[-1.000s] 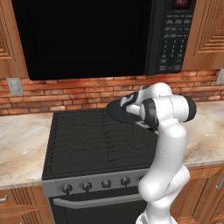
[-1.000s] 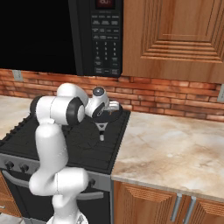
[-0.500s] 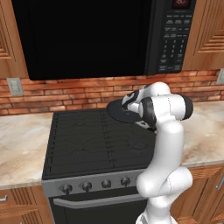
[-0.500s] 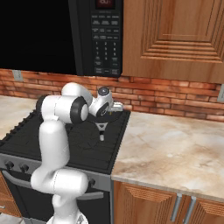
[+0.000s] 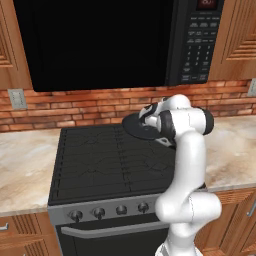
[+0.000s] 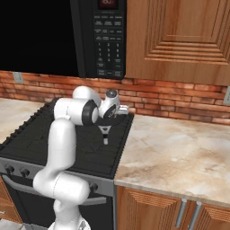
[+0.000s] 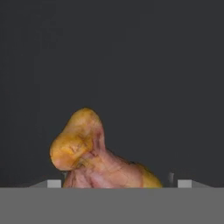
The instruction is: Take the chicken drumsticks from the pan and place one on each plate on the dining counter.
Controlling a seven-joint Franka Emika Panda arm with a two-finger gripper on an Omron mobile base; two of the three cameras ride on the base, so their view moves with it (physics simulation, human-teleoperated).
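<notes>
Closest to my hand camera, a golden-orange chicken drumstick (image 7: 94, 153) lies on the dark floor of the pan (image 7: 131, 65), its bulbous end up and to the left in that view, its body running down toward the lower edge. The two light finger tips (image 7: 54, 183) show low at either side of the meat, set wide apart with the drumstick between them; I cannot tell whether they are touching it.

From the left base camera, I see the white arm (image 5: 186, 190) rising from the lower right and bending over the black stove (image 5: 107, 162), its wrist down over the round dark pan (image 5: 135, 126), which sits at the back right of the cooktop. From the right base camera, the gripper (image 6: 120, 109) is at the back right of the stove (image 6: 45, 139), over the pan, whose handle (image 6: 105, 134) points toward the front.

Beside the stove, a marbled worktop (image 6: 179, 152) runs off to the right over wooden cabinets. Behind stands a red brick wall (image 5: 75, 107), and above it hangs a black microwave (image 5: 120, 40) between wooden cupboards (image 6: 179, 36).
</notes>
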